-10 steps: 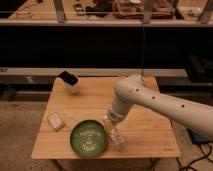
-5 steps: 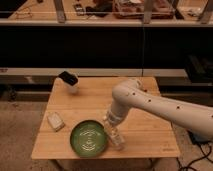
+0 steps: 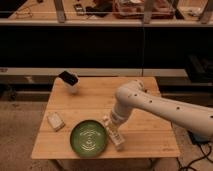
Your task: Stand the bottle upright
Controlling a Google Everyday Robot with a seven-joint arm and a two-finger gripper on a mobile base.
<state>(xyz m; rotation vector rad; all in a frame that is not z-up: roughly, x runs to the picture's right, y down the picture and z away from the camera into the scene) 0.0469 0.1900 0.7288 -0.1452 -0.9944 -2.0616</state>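
Not done yet: the bottle [image 3: 116,138] looks to be lying slanted on the table [image 3: 95,102], just right of the green plate [image 3: 75,142]. Your gripper [image 3: 110,122] is well above the table at the bottle's far end, but I can't tell whether it's gripping. You've got the whole tip-up and release left.

Arm [image 3: 150,102] dipped slightly — gripper [image 3: 110,122] at bottle [image 3: 116,137], beside green plate [image 3: 75,138]

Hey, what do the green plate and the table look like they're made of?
Green plate: probably glazed ceramic or glossy plastic, given its sheen. Table: light wood, matte, plank lines show. The claw is at the bottle beside the plate.
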